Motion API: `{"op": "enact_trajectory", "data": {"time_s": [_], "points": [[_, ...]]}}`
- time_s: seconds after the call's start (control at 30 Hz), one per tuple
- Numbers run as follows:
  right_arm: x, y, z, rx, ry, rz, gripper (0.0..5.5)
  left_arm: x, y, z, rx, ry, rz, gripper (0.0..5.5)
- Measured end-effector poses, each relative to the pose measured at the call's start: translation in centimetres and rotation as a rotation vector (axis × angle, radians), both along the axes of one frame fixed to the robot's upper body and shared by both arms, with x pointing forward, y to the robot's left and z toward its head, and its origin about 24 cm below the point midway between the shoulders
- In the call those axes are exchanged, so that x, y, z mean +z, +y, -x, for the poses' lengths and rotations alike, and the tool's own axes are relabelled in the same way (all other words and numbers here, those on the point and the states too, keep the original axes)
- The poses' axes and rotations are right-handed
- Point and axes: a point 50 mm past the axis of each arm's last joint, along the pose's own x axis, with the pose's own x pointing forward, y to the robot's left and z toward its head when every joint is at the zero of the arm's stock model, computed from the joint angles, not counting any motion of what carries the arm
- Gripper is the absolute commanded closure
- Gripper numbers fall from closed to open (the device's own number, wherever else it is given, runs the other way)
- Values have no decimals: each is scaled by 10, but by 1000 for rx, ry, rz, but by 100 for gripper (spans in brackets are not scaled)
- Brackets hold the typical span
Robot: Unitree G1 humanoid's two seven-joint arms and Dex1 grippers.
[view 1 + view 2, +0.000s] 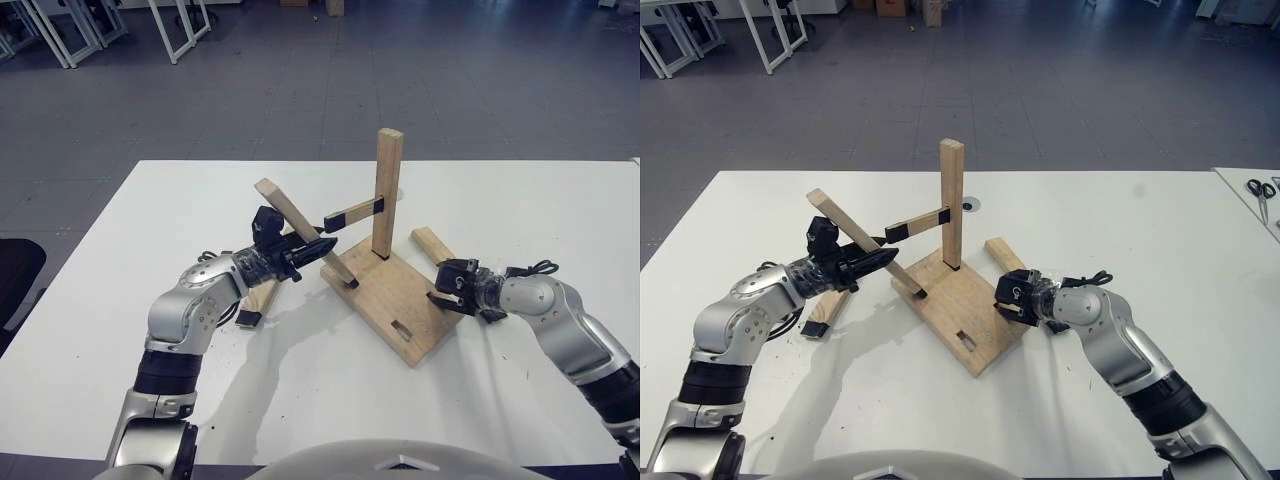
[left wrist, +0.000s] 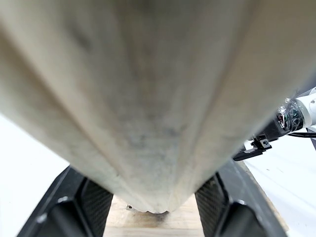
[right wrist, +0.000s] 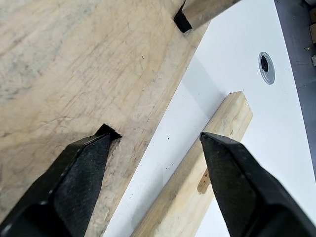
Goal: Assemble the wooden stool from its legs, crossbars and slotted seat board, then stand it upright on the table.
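Pale wood seat board [image 1: 395,298] lies flat at the middle of the white worktop [image 1: 520,200], slots facing up. One leg [image 1: 386,190] stands upright in its far slot. A second leg [image 1: 285,210] leans to the left from the board's left slot. The left tool [image 1: 315,245] is clamped on this leaning leg partway up. A black-tipped crossbar [image 1: 352,213] juts from the upright leg, its other end free. The right tool [image 1: 440,283] hangs at the board's right edge, jaws part open and holding nothing. One finger is over the board, the other over a loose leg [image 1: 430,242] just right of it. Another wooden piece [image 1: 258,300] lies left of the board.
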Motion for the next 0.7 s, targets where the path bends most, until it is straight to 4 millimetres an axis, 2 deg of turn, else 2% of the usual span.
{"op": "enact_trajectory", "data": {"time_s": [0.27,0.5,0.7], "points": [[-1,5,3,11,1,-21,217,4,7,-7,-13,30,-53,345],[-1,6,6,12,3,-27,217,5,-2,3,-34,-37,-138,345],[0,10,13,17,-42,7,217,5,-6,-3,-41,-23,-166,345]]}}
